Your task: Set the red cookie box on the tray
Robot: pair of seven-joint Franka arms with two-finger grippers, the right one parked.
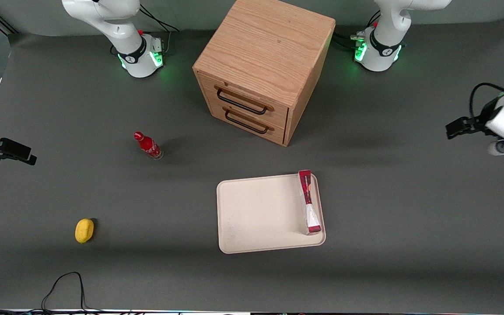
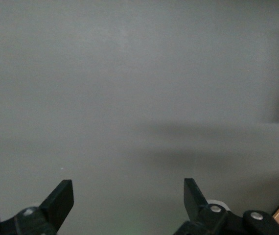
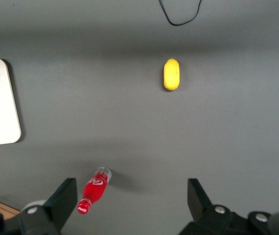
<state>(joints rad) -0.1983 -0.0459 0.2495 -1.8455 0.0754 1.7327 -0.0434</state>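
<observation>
On the tray (image 1: 256,214), along its short rim at the working arm's end, the red cookie box (image 1: 309,202) stands on its narrow edge.
Nothing else lies in the tray, which sits nearer the front camera than the wooden drawer cabinet (image 1: 260,70); the box shows a thin red face with a white-grey panel toward its near end; my gripper (image 2: 128,198) hangs well apart from it above bare table, jaws spread wide and holding nothing.

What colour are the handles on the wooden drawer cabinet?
Black, on both drawer handles of the cabinet; front view shows it best. The gripper hangs open, away from it.
</observation>
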